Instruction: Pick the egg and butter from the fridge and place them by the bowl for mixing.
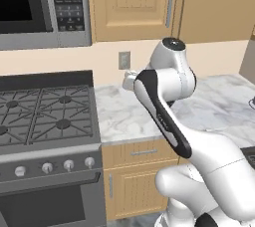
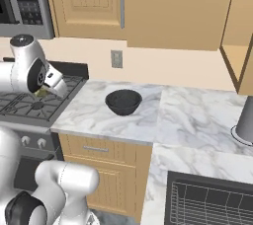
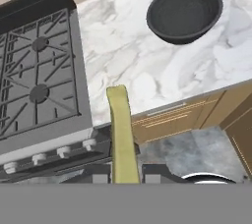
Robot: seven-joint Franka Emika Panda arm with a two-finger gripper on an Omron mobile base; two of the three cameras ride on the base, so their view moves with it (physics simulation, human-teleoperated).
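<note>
The gripper (image 3: 125,171) is closed on the butter (image 3: 121,132), above the near counter (image 2: 99,113) edge, between stove (image 3: 34,75) and bowl (image 2: 123,101).

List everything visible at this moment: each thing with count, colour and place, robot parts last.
butter: 1, yellowish-olive, held in the gripper, above the counter's front edge
bowl: 1, dark grey, on the counter, right of the stove
counter: 1, white-grey marble, right of the stove
stove: 1, grey with dark grates, left of the counter
microwave: 1, grey, above the stove
wall cabinets: tan wood, above the counter
drawer: 1, tan wood, under the counter
outlet: 1, grey, on the wall behind the bowl
arm: 1, white with dark joints
gripper: 1, dark fingertips, shut on the butter
</note>
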